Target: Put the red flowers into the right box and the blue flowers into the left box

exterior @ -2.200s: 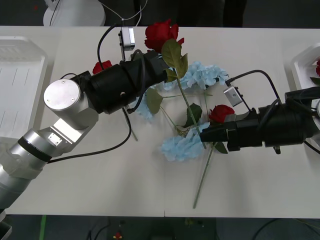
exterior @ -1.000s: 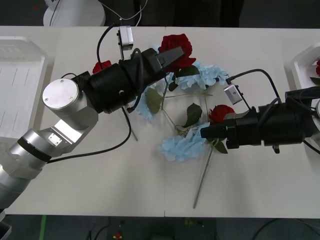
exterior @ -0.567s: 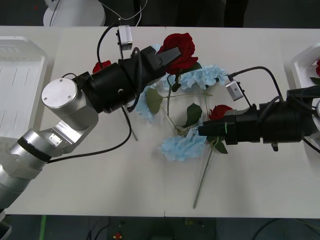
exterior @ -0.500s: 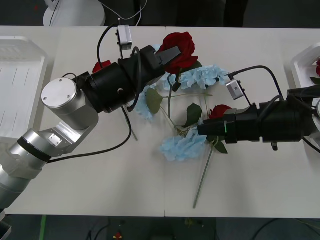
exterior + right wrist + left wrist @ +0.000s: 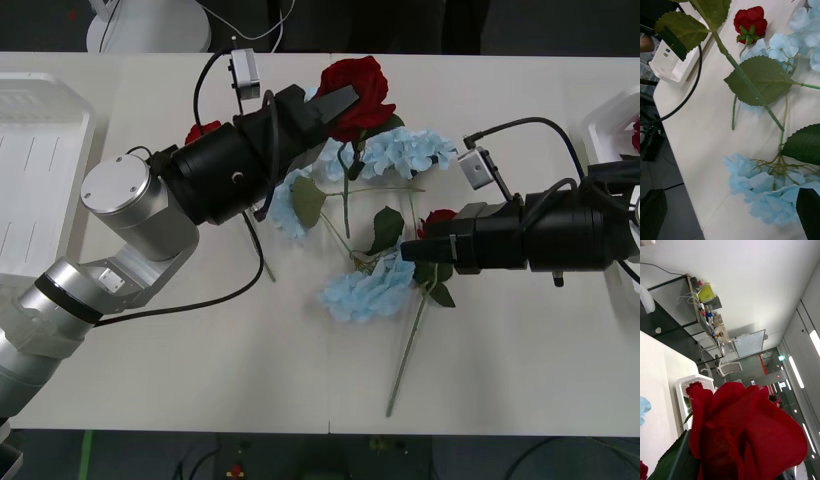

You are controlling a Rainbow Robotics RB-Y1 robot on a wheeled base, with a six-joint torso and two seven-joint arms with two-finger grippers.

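While the left box (image 5: 40,170), a white ribbed tray, sits empty at the table's left edge, the left gripper (image 5: 335,103) is raised above the flower pile at the table's middle, its black fingers opening at a red rose (image 5: 358,85) just under the bloom. That rose's stem (image 5: 347,200) hangs down over the pile, and in the left wrist view the bloom (image 5: 741,435) sits very close to the camera. Behind the left arm, a second small red rose (image 5: 203,131) lies on the table (image 5: 200,370). Right of the raised rose, pale blue flowers (image 5: 405,150) lie spread out, with another blue cluster (image 5: 372,292) nearer the front edge of the pile. The right gripper (image 5: 418,250) reaches low into the pile by a third red rose (image 5: 437,220); its fingers are spread apart, empty. At the far right edge is the right box (image 5: 603,130), with a rose already in it. Likely risk: the hanging stem or its leaves could snag the blue flowers and drag them along, or the rose could slip from the opening fingers
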